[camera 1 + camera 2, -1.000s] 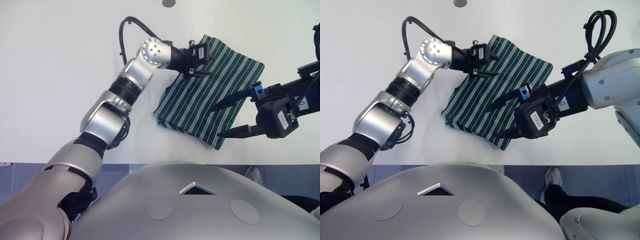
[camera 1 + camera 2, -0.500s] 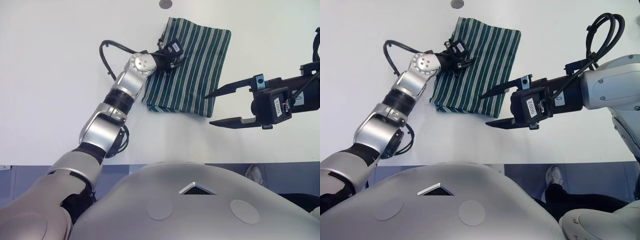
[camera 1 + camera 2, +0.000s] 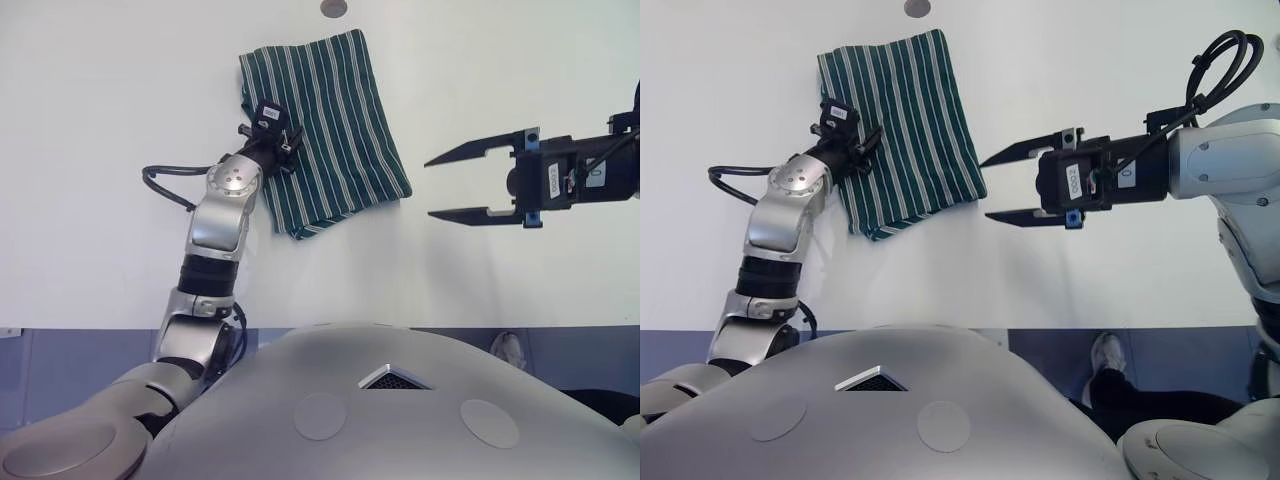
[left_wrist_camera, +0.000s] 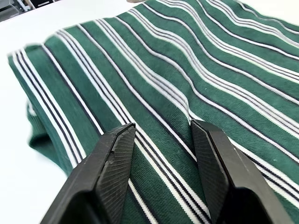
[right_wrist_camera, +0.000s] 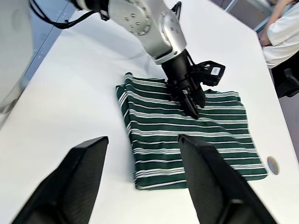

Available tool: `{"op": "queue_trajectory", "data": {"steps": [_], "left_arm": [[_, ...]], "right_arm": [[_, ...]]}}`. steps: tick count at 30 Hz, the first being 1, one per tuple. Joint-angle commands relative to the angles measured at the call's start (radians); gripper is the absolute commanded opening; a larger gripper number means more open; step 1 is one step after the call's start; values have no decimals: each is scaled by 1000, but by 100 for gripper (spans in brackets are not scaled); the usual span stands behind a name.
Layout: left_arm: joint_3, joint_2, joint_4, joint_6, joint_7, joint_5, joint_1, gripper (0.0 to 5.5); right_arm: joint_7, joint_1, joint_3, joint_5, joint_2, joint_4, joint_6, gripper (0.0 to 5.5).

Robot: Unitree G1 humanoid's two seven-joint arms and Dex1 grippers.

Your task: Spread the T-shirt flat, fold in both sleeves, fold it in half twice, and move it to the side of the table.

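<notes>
White tabletop [image 3: 100, 100]: folded green striped cloth T-shirt [image 3: 345, 110]. Left gripper [image 4: 161, 133] slightly parted atop it; right gripper [image 3: 430, 187] wide, apart.

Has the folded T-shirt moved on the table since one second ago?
Yes. The T-shirt slid toward the robot's left and away from it, ending close to the grey disc at the table's far edge, which stayed in place.

Bright, diffuse light leaves the white table [image 3: 90, 120] almost featureless across the head views, nearly glaring in the upper left of the left wrist view. Shadows are faint and soft, with a thin one along the striped T-shirt's [image 3: 330, 120] lower edge.
</notes>
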Motion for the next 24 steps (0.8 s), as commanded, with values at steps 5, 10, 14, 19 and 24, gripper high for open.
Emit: {"op": "queue_trajectory", "data": {"steps": [5,10,14,19,24], "left_arm": [[-5,251,-226,-468,-188,44,-185,235],[-50,582,97,-1305,-273,133,189,322],[-120,634,356,-1592,-177,320,275,400],[-118,626,516,-1823,-49,455,284,462],[-61,610,500,-1900,40,407,247,462]], "right_arm": [[-203,-110,7,-479,165,560,-717,283],[-449,-106,78,-883,144,982,-1278,353],[-640,-192,161,-1129,193,1163,-1402,428],[-913,-260,276,-1380,266,1249,-1410,492],[-1087,-236,334,-1425,265,1224,-1456,492]]}}
